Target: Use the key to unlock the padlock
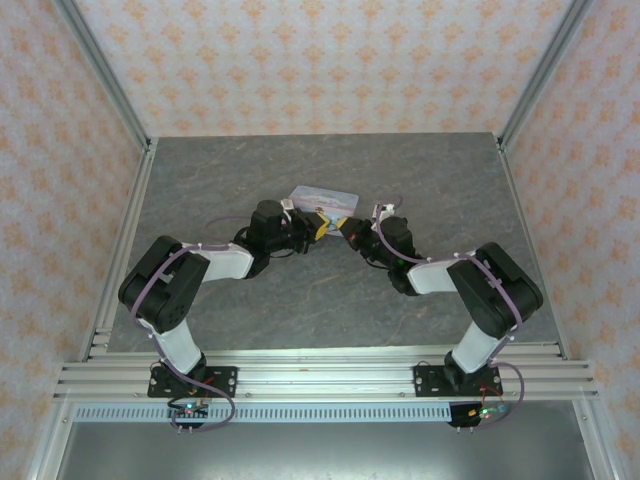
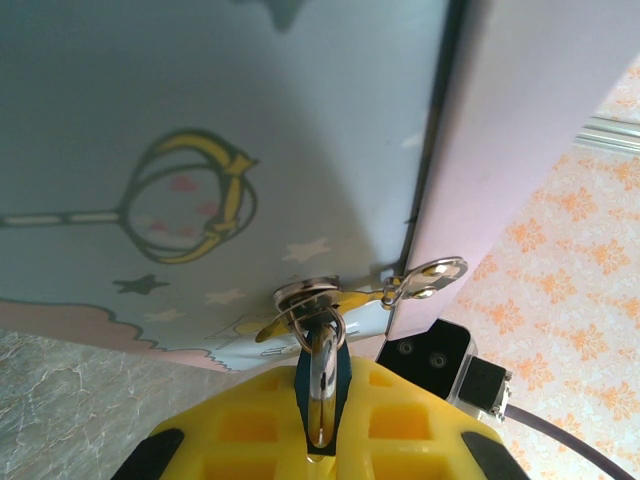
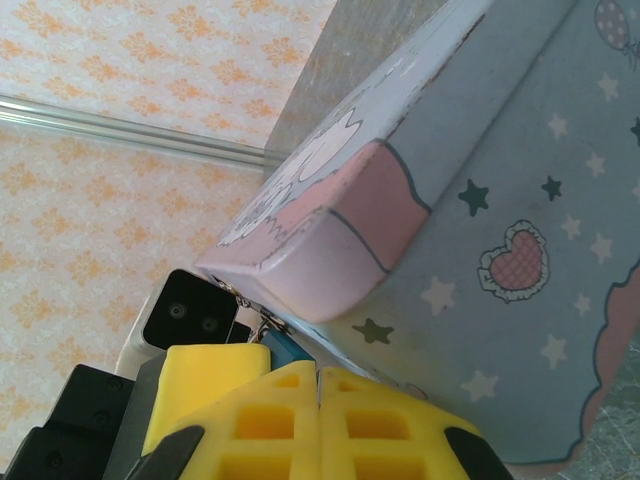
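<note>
The teal-blue padlock (image 2: 342,380) hangs by its metal shackle (image 2: 322,350) from the hasp (image 2: 310,295) of a pale blue-and-pink cartoon tin (image 2: 200,120). My left gripper (image 2: 322,405) is shut on the padlock body, yellow fingers on both sides. In the right wrist view the padlock (image 3: 283,348) peeks out just left of my right gripper (image 3: 318,371), whose yellow fingers are pressed together right below the tin's corner (image 3: 330,270). The key is hidden; I cannot tell whether it sits between those fingers. From above, both grippers (image 1: 320,229) (image 1: 343,223) meet at the tin's front.
The tin (image 1: 322,194) stands mid-table on the grey stone-pattern surface (image 1: 250,170). Aluminium frame posts and patterned walls close in the back and sides. A rail (image 1: 320,375) runs across the near edge by the arm bases.
</note>
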You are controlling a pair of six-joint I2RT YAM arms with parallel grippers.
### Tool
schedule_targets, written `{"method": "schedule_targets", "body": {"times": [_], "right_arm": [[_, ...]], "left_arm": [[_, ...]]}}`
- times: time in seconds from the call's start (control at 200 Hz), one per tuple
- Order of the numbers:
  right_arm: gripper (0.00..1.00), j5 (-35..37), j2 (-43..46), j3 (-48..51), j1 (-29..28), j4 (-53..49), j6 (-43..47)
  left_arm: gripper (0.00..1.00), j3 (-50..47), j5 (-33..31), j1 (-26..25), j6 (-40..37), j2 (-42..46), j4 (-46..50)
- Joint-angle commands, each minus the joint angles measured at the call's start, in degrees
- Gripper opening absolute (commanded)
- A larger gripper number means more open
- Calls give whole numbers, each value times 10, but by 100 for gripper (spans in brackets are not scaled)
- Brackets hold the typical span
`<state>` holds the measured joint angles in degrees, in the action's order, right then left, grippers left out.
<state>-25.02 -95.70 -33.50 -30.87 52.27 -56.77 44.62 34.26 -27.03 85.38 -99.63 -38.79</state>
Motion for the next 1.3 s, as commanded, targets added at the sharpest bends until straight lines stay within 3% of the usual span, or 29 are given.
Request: {"method": "schedule_targets", "body": {"times": [0.0, 1.006, 1.296], "right_arm": [[0, 8, 17, -10, -2, 7, 10], [0, 4, 9, -18, -4, 20, -3], [0, 8, 2, -6, -7, 34, -10]], "left_arm": [[0, 13, 12, -5, -14, 7, -14], [0, 20, 5, -12, 3, 11, -20], [0, 1, -15, -19, 99, 3, -110]]}}
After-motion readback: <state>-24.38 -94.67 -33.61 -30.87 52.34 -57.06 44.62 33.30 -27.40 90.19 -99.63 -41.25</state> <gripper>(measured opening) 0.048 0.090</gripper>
